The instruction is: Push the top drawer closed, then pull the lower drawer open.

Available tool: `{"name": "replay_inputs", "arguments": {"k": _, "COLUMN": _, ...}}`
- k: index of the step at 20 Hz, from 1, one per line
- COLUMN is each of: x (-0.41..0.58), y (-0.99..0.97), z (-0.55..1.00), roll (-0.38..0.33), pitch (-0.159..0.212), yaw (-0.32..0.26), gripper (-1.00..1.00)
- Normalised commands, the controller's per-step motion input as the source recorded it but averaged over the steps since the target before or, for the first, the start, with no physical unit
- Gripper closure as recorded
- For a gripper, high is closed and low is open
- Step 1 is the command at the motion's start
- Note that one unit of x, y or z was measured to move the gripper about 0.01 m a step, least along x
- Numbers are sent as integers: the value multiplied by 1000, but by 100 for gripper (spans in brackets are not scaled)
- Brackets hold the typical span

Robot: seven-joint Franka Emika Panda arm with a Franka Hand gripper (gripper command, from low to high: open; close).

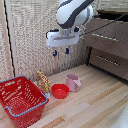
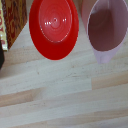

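Arm (image 1: 75,12) raised, gripper (image 1: 61,51) pointing down, jaws apart, empty.

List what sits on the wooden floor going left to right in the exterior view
red basket → patterned box → red bowl → pink cup → dresser's lower drawer

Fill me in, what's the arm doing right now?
The gripper hangs in mid-air, holding nothing, above the red bowl and pink cup on the wooden floor, away from the dresser. The top drawer sticks out open; the lower drawer looks shut. Neither is being touched. A red basket sits at the exterior view's left.
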Motion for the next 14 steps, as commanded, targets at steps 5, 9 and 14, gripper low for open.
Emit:
{"name": "replay_inputs", "arguments": {"k": 5, "x": -33, "y": 95, "z": 137, "roll": -288, "pitch": 4, "yaw": 147, "gripper": -100}}
{"name": "replay_inputs", "arguments": {"k": 9, "x": -64, "y": -20, "z": 157, "roll": -317, "pitch": 0, "yaw": 173, "gripper": -100}}
{"name": "replay_inputs", "arguments": {"k": 14, "x": -72, "y": -38, "z": 141, "roll": -315, "pitch": 0, "yaw": 177, "gripper": -100}}
